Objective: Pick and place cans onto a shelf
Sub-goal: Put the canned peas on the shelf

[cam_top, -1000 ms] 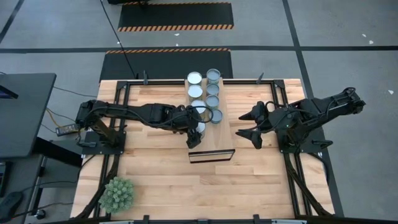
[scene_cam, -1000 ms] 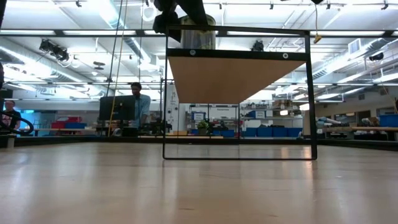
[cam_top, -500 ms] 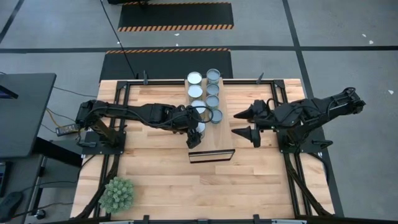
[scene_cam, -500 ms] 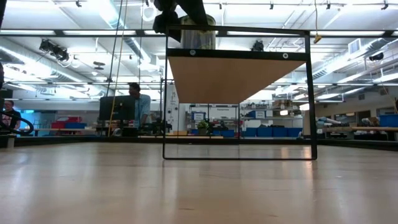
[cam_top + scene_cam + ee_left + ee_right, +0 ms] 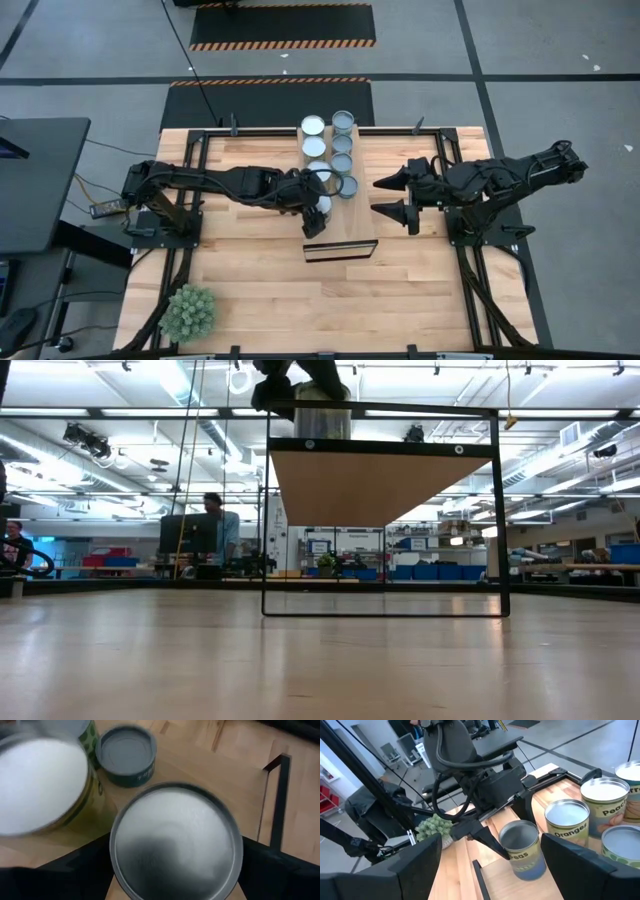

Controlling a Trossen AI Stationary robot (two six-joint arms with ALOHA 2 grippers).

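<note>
The shelf (image 5: 345,228) is a light-wood plank raised on a black frame in the middle of the table. Several cans (image 5: 341,150) stand on it in two rows toward its far end. The nearest can (image 5: 175,840) stands upright on the shelf's top, seen also in the low view (image 5: 322,418). My left gripper (image 5: 316,214) slants down over this can with one finger at each side of it. My right gripper (image 5: 386,197) hangs open to the right of the shelf, above the table, with nothing between its fingers. My left gripper has its two fingers (image 5: 487,841) at opposite sides of the nearest can's wall (image 5: 510,851), slanting down from the table's left. The can stands upright on the shelf. I cannot tell whether the fingers touch it.
A small green plant (image 5: 188,312) sits at the table's near left corner. Black frame rails (image 5: 200,190) run along both sides of the table. Bare shelf top lies near of the left gripper. People and desks show in the room behind.
My right gripper has tipped upward toward level and its fingertips have swung a little toward the shelf; its fingers stay apart. The cans keep their places.
</note>
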